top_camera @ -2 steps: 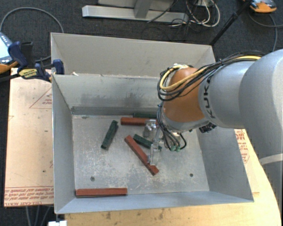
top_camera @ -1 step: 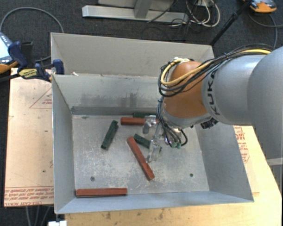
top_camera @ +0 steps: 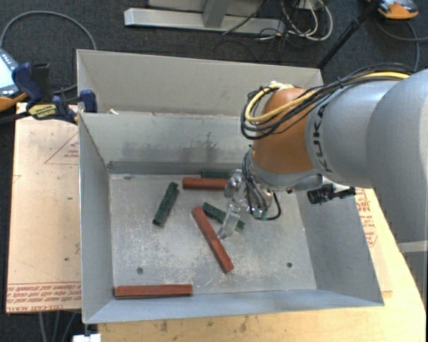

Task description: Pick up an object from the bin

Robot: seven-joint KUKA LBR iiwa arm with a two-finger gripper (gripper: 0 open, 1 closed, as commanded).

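Where two bars lie close in the grey metal bin (top_camera: 126, 269), the gripper (top_camera: 230, 220) hangs low.
Beside it are a short dark-green bar (top_camera: 214, 212) and a long red-brown bar (top_camera: 212, 249); its grip state cannot be told.

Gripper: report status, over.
Gripper low at centre of bin. Over short dark green block, beside upper end of diagonal red-brown bar. Close behind: second red-brown bar.

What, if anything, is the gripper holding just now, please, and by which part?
It cannot be told: the gripper sits low beside a short dark green bar and a long red-brown bar mid-bin.
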